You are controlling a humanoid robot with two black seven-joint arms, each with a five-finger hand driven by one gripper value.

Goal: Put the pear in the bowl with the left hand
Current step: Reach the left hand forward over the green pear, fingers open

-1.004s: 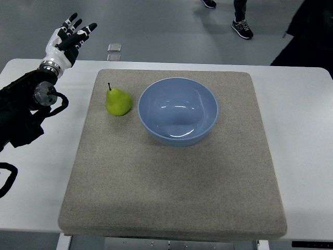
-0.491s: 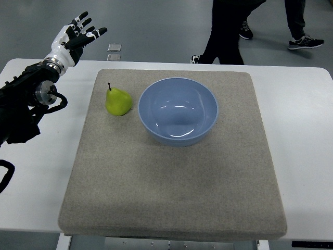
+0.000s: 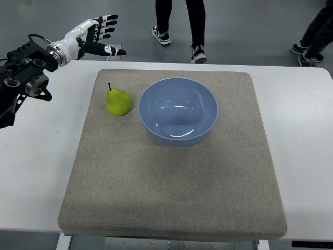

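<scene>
A green pear (image 3: 118, 101) stands upright on the grey mat (image 3: 171, 187), just left of the blue bowl (image 3: 178, 111). The bowl holds nothing. My left hand (image 3: 100, 36) hovers past the table's far left edge, above and behind the pear, with its fingers spread and nothing in them. Its black arm (image 3: 23, 70) comes in from the left edge. The right arm does not show.
The mat lies on a white table (image 3: 304, 130). People's legs and shoes (image 3: 179, 23) stand on the floor beyond the far edge, with another shoe (image 3: 307, 54) at the upper right. A small square object (image 3: 115, 48) lies on the floor behind the left hand.
My left hand has swung right and turned toward the pear, with the arm rising up the left edge. The people behind the table have walked to new spots.
</scene>
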